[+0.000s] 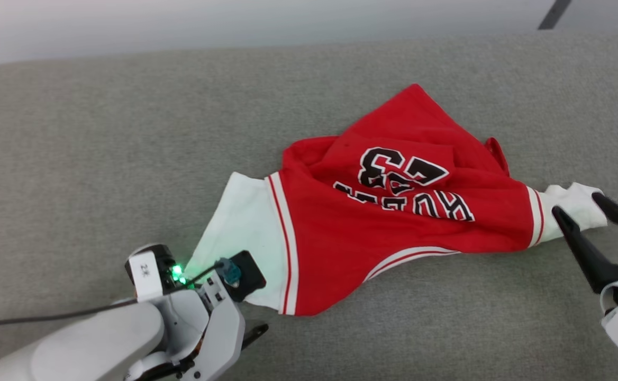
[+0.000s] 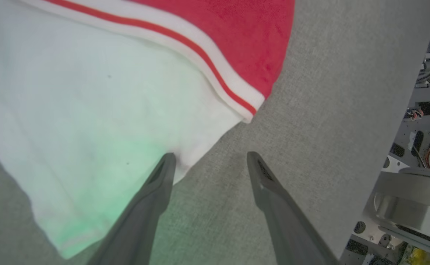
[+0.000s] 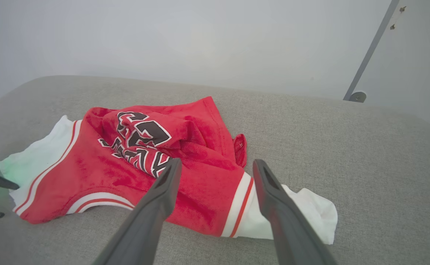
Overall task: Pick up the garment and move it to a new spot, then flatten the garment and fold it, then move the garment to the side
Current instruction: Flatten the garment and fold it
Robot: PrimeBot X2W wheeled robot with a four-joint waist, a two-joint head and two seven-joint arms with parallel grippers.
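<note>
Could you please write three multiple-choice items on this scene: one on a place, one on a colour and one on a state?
1. Where does the garment lie?
A) on a grey padded surface
B) in a basket
C) on a wooden shelf

2. What colour are its sleeves?
A) blue
B) white
C) black

3. What state is the right gripper in?
A) shut on a sleeve
B) shut on nothing
C) open

Key: 1 A, grey fabric surrounds it on every side; 2 B, both sleeve ends are white; 3 C, its fingers stand well apart.
</note>
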